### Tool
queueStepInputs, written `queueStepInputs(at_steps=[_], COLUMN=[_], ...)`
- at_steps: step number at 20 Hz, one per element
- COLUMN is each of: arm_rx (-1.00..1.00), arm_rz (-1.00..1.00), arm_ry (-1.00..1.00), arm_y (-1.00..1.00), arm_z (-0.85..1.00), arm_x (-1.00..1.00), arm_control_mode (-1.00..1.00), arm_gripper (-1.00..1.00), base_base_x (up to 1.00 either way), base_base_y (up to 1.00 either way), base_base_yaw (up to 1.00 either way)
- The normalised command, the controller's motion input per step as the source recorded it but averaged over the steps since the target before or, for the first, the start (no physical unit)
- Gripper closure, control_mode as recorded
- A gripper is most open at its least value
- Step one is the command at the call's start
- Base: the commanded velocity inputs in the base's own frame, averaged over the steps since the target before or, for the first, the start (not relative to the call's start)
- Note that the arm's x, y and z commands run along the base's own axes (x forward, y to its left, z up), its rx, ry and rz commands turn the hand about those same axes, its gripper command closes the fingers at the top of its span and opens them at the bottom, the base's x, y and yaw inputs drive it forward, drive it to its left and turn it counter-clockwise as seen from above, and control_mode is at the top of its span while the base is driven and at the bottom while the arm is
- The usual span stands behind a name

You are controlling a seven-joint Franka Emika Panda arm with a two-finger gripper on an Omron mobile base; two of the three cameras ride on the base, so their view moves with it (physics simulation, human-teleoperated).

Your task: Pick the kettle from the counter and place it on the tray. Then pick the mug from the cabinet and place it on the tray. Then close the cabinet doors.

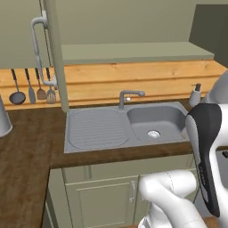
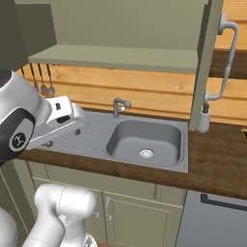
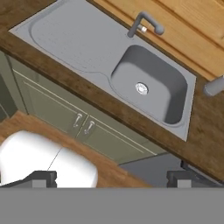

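The jaws (image 3: 112, 178) stand spread wide and hold nothing, their two dark tips rising far apart at the bottom of the hand view, poised high over the front edge of the counter (image 3: 205, 131). Directly ahead of and below the jaws lies the grey steel sink (image 3: 148, 81), its ribbed draining board (image 1: 95, 129) to one side of the basin and a grey tap (image 1: 129, 95) at its rear (a white soap dispenser (image 2: 203, 120) stands on the counter beside the basin). Nearer than the sink, beneath the jaws, are the low green cupboards (image 3: 83, 127) under the worktop. Above the sink and well above the jaws, the cabinet (image 2: 120, 57) shows a pale green inner shelf, and one of the cabinet doors (image 1: 55, 53) stands swung open, edge-on, with its curved bar handle (image 1: 39, 49). Utensils (image 1: 33, 89) hang on the orange-wood wall panelling beyond that door.
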Motion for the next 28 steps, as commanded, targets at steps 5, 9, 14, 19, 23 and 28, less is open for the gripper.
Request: queueStepInputs(at_steps=[5, 9, 14, 19, 23, 28], arm_rx=[0.00, 0.00, 0.00, 0.00, 0.00, 0.00], arm_rz=[0.00, 0.00, 0.00, 0.00, 0.00, 0.00], arm_ry=[0.00, 0.00, 0.00, 0.00, 0.00, 0.00], arm_y=[0.00, 0.00, 0.00, 0.00, 0.00, 0.00], arm_z=[0.00, 0.00, 0.00, 0.00, 0.00, 0.00], arm_x=[0.00, 0.00, 0.00, 0.00, 0.00, 0.00], arm_control_mode=[1.00, 1.00, 1.00, 1.00, 1.00, 1.00], arm_gripper=[-1.00, -1.00, -1.00, -1.00, -1.00, -1.00], base_base_x=[0.38, 0.34, 0.31, 0.19, 0.03, 0.07], base_base_y=[0.01, 0.00, 0.00, 0.01, 0.00, 0.00], base_base_yaw=[0.00, 0.00, 0.00, 0.00, 0.00, 0.00])
